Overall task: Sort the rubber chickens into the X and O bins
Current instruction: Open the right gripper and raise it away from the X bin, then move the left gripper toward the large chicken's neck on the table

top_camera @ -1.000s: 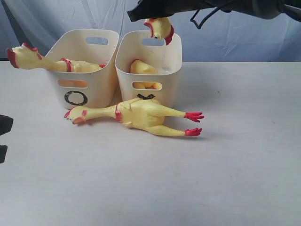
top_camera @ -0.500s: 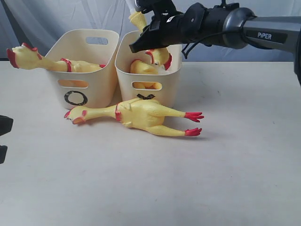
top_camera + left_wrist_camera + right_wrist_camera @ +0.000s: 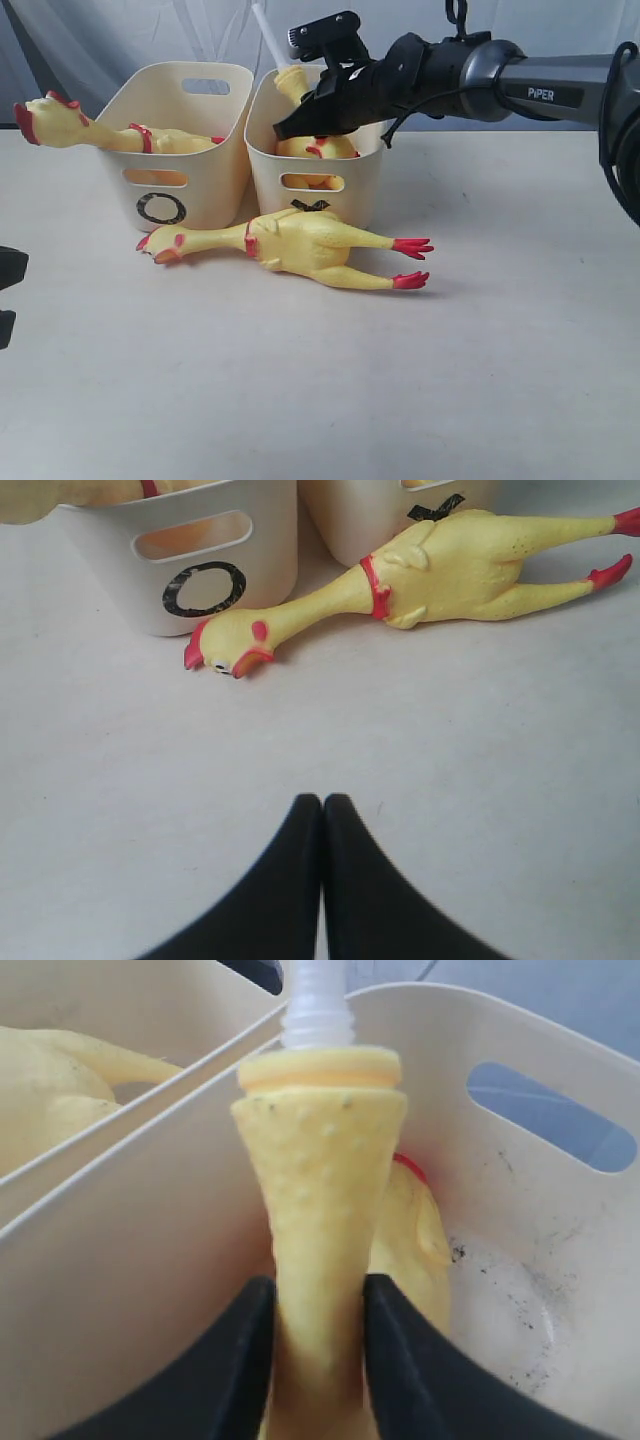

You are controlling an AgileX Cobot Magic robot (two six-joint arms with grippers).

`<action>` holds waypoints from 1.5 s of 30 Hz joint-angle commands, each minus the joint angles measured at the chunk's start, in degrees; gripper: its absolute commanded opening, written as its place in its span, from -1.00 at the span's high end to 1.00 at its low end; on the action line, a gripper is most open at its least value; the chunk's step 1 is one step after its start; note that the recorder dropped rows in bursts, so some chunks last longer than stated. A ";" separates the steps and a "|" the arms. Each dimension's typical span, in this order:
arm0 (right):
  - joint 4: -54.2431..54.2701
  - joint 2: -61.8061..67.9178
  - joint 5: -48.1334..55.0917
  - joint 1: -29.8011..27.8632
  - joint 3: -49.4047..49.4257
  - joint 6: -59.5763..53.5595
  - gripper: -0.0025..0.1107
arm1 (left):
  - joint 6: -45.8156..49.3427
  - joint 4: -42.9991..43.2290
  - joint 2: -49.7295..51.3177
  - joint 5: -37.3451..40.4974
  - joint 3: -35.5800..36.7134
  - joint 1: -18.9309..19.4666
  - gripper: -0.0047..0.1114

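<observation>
Right arm has dropped since a second ago: the held chicken (image 3: pixel 293 82) was hanging head-down above the X bin (image 3: pixel 355 190), and now its head end is sitting down inside that bin. Right gripper (image 3: pixel 290 126) is reaching across from the right, over the X bin rim. In the right wrist view its jaws are squeezing the held chicken's (image 3: pixel 320 1190) yellow body from both sides, parted only by the rubber between them. The white squeaker nozzle (image 3: pixel 316 1005) is sticking out of the tail end.

Second chicken (image 3: pixel 312 183) is sitting low in the X bin, showing through the front slot handle. O-bin chicken (image 3: pixel 70 122) is lying in the O bin (image 3: pixel 205 175) with its neck and head hanging out over the left rim. Table chicken (image 3: pixel 300 245) is lying on its side on the table (image 3: pixel 500 360) just in front of the X bin. It is covering most of the black mark, with its head toward the O bin and its red feet pointing right. Those three are sitting as before.

Left gripper (image 3: pixel 322 825) is hovering low over bare table, near the table chicken's head. Its jaws are pressed together, gripping nothing. In the exterior view only its edge is showing at the left border.
</observation>
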 commanded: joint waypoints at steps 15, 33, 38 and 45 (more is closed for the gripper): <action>-2.34 -7.85 5.92 -0.34 -0.24 -0.12 -0.06 | -0.21 -0.70 -0.56 -0.03 0.31 -0.06 0.92; -14.72 -20.80 38.93 -0.02 -0.24 -0.48 0.97 | 5.30 1.86 -0.16 -3.06 0.31 -0.06 0.88; -14.54 -21.72 45.99 -0.02 -0.11 0.19 0.97 | 15.50 0.63 2.43 -6.12 0.31 -0.06 0.56; -13.86 -26.78 47.49 -0.02 3.45 6.40 0.97 | 35.61 -11.81 8.36 -9.04 0.31 -0.06 0.01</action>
